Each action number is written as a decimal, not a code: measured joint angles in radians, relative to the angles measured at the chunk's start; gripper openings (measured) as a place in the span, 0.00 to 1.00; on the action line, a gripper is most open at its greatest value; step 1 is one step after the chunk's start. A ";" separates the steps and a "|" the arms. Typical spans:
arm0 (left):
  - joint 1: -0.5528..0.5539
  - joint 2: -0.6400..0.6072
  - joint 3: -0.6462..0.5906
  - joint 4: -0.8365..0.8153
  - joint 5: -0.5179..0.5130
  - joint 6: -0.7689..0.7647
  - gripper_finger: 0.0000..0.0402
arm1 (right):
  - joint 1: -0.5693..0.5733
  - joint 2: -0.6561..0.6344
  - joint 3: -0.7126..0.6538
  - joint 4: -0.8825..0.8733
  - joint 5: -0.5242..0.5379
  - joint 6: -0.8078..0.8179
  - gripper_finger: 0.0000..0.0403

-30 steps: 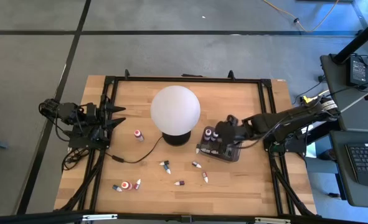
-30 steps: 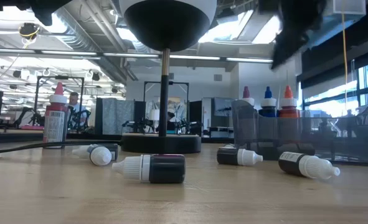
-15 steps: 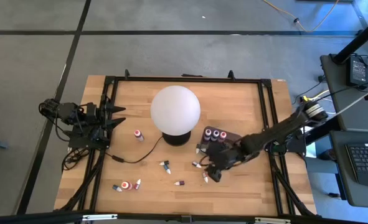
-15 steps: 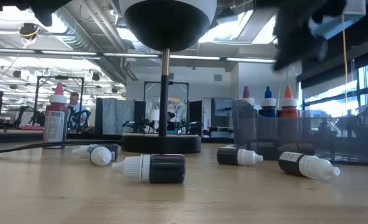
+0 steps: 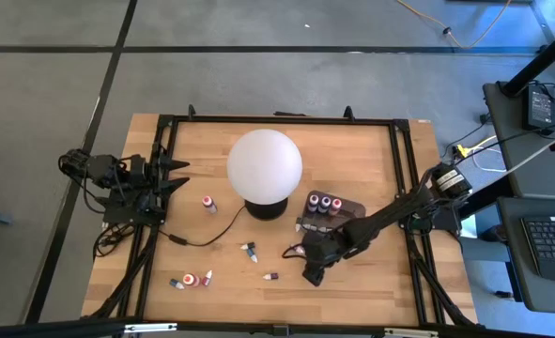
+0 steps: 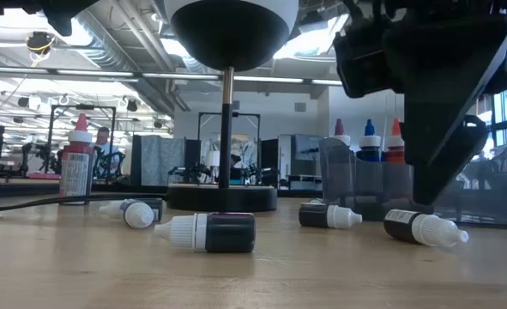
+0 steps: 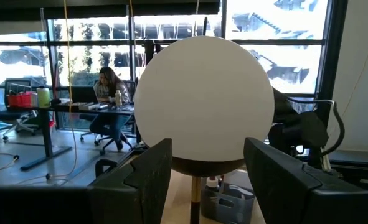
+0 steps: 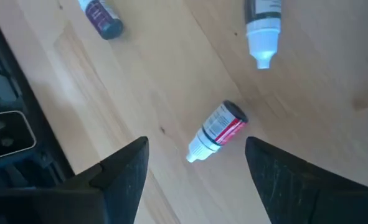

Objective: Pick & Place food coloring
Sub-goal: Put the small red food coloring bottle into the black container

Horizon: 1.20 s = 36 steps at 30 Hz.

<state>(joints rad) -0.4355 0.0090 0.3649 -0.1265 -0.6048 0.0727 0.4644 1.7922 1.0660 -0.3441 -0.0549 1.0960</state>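
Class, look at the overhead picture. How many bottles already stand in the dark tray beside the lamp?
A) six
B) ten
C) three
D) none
C: three round caps show in a row inside the tray, and the level view shows the same three bottles upright behind its wall; the other bottles lie loose on the table.
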 joint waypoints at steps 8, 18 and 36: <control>0.000 0.000 0.000 0.000 0.000 0.000 0.49 | 0.000 0.001 0.000 -0.024 0.072 -0.002 0.67; 0.000 0.000 0.000 0.000 -0.001 0.000 0.49 | 0.000 0.040 0.000 -0.016 0.097 -0.007 0.67; 0.000 0.000 0.000 0.000 -0.001 0.001 0.49 | 0.000 0.075 0.001 0.033 0.054 -0.053 0.67</control>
<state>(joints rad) -0.4357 0.0090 0.3649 -0.1268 -0.6062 0.0734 0.4644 1.8675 1.0668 -0.3108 -0.0013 1.0426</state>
